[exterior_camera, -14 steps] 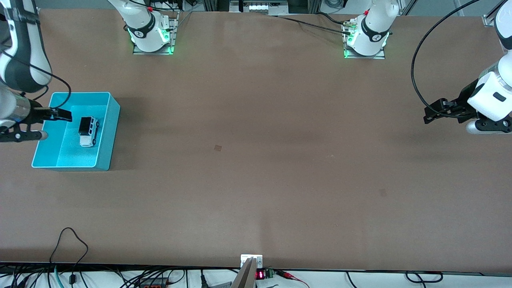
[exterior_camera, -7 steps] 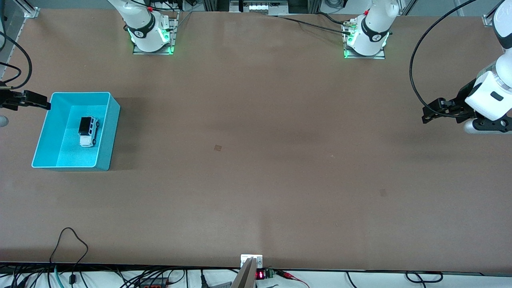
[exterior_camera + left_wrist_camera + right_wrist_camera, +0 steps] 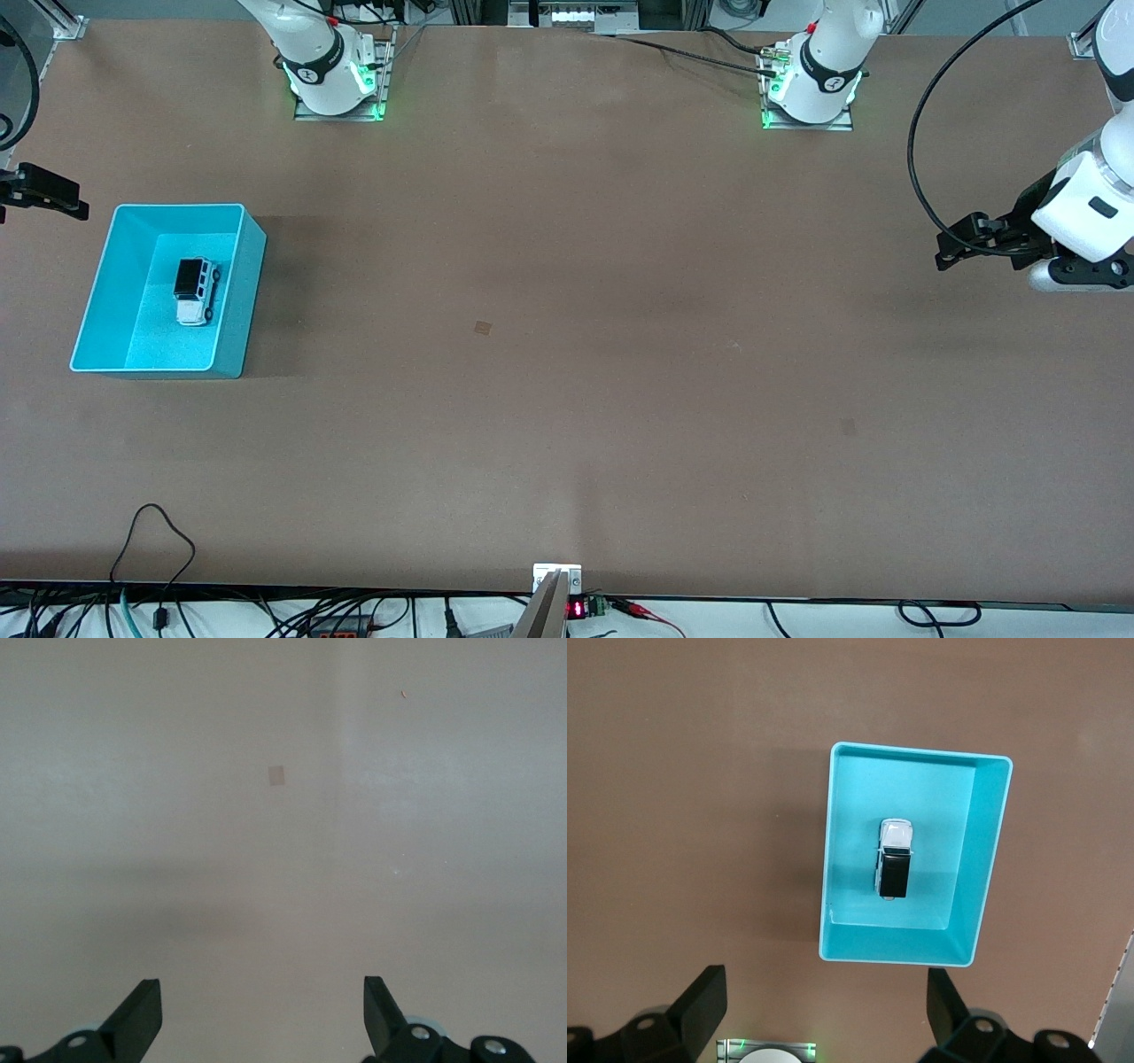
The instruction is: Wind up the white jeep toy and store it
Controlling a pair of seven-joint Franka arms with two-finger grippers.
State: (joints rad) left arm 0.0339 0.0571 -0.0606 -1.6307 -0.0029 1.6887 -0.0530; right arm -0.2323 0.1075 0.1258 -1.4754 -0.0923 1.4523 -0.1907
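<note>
Front view runs from the right arm's end of the table (image 3: 567, 372), where the right gripper (image 3: 42, 190) hangs at the picture's edge over bare table just beside the turquoise bin (image 3: 251, 292), on the side toward the robots' bases. Its jaws stand wide apart in the right wrist view and hold nothing; that camera looks straight down on the bin. The white jeep toy (image 3: 196, 291) sits upright on the bin's floor, its long axis running along the bin's longer side, bonnet end nearer to the front camera, clear of every wall. So the storing looks done, and the right arm is by far the nearer one should the toy need any further touch: it would have to come back over the bin and descend across the toy's narrow width. At the left arm's end, well apart from the bin, the left gripper (image 3: 961, 248) waits over bare table, jaws spread and empty.
</note>
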